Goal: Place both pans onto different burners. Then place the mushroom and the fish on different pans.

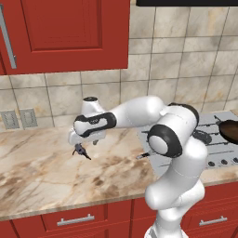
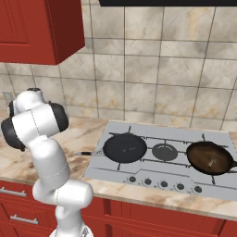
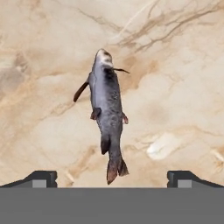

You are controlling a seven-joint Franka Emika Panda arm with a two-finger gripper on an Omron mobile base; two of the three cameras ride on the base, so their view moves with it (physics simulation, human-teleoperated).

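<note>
The fish (image 3: 106,109), grey-blue with thin fins, lies on the marble counter straight below my gripper (image 3: 113,178). The fingertips (image 3: 41,178) stand wide open, one on each side of its tail, touching nothing. From the left base, the gripper (image 1: 83,143) hangs just above the fish (image 1: 80,151) at the counter's left. The flat black pan (image 2: 125,148) sits on the left burner, its grey handle pointing left. On the right burner rests the dark brown pan (image 2: 209,157), with a small lump in it, the mushroom (image 2: 212,162). The middle burner (image 2: 165,152) is bare.
The silver-grey cooktop (image 2: 139,173) has a row of knobs along its front. Red wall cabinets (image 1: 65,32) hang above the counter, and a tiled wall with outlets (image 1: 19,119) stands behind. My own arm (image 1: 167,139) hides the cooktop's left part in the left base view.
</note>
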